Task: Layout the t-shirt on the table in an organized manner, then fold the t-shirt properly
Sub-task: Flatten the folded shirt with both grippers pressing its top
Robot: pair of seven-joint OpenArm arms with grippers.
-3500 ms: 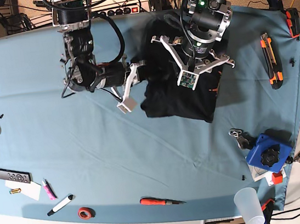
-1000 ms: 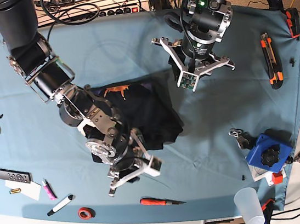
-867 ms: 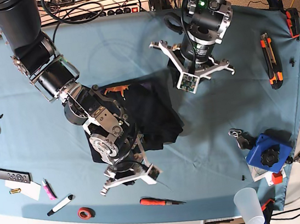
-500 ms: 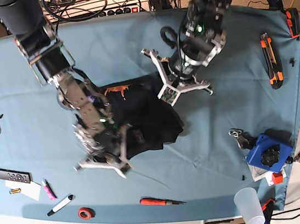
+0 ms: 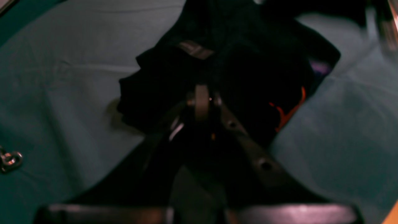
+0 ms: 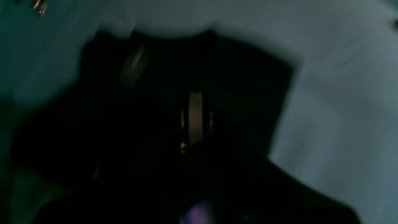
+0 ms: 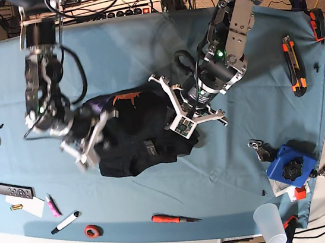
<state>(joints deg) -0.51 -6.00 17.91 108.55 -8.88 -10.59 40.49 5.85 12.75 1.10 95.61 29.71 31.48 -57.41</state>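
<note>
The black t-shirt lies crumpled in a heap near the middle of the light blue table. Its orange print and grey tag show. My left gripper hangs over the shirt's right edge. In the left wrist view its jaws meet, shut, above the shirt, beside the tag and print. My right gripper is at the shirt's left edge. The right wrist view is blurred. There the gripper looks shut against the fabric. No fabric shows between either pair of jaws.
A red screwdriver, red tape roll, marker and remote lie along the front. A metal piece, blue box and plastic cup sit front right. An orange utility knife lies right.
The shirt was dragged from the back right to the middle. Since then my right arm swung from its front to its left edge. My left gripper came left over its right edge.
</note>
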